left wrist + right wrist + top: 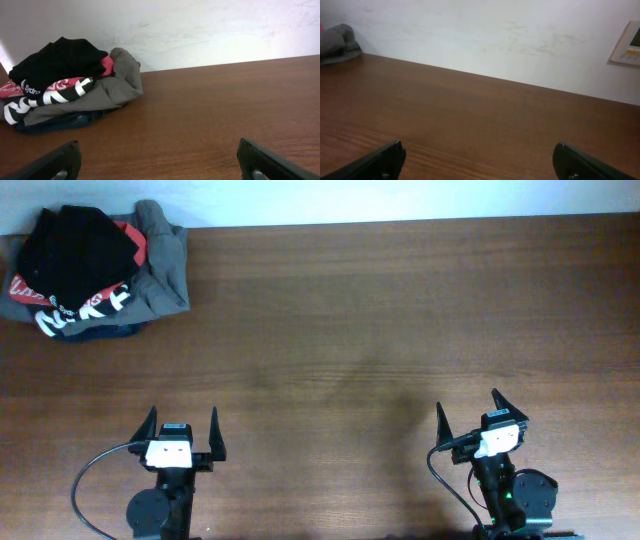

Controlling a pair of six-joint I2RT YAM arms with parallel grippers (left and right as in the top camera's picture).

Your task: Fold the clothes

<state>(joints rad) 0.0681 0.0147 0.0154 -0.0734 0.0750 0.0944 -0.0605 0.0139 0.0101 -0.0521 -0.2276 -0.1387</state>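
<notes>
Black garment (75, 245) tops the far-left pile (165, 275), likely soft, light, limp; pinch a loose top edge; left gripper (183, 416) and right gripper (468, 404) both spread wide, empty.

Even, soft light; faint shadows on table (380, 380); wrist views slightly blurred, overhead sharp.

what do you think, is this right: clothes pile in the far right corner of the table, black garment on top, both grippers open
No. The overhead view shows the clothes pile in the far left corner of the table, not the right. The black garment is on top, and the left gripper and right gripper are open.
</notes>
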